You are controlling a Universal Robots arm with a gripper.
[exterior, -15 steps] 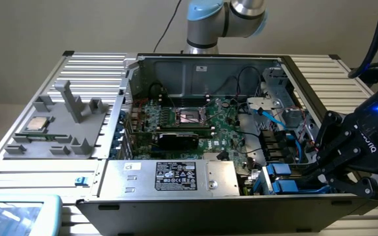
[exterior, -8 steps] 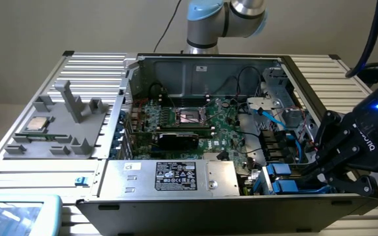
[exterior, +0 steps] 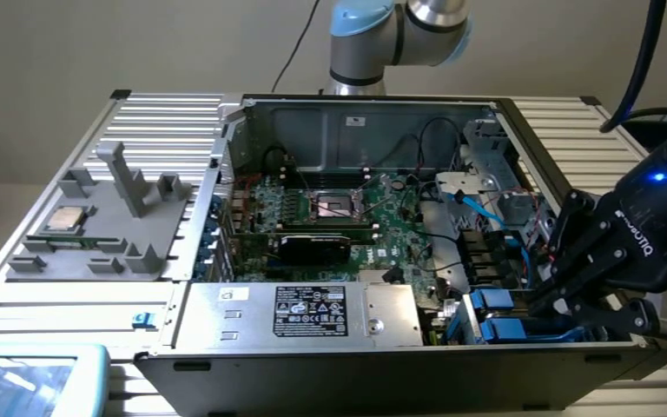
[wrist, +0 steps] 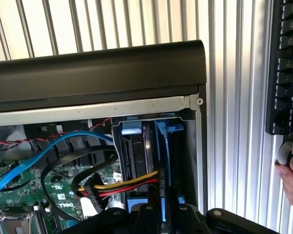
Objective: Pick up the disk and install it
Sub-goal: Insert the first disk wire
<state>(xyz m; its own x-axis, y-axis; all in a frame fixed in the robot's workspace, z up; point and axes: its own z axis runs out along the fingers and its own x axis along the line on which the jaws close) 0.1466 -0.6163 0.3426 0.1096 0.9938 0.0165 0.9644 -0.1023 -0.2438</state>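
- arm (exterior: 394, 35): bent over the computer case (exterior: 346, 373), wrist tilted down at its corner.
- gripper (exterior: 559, 306): jaws narrow, clamped on the disk (exterior: 517, 330).
- disk: edge-up in the corner bay (wrist: 196, 156).

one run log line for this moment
phase: install | gripper: at drive bay of open black computer case | disk in blue plastic carrier: edge-up in bay, by gripper

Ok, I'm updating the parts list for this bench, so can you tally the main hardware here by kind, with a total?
Computer case: 1
Power supply: 1
Disks in blue carriers: 2
Grey holder: 1
Processor chip: 1
Blue clip: 1
Total: 7
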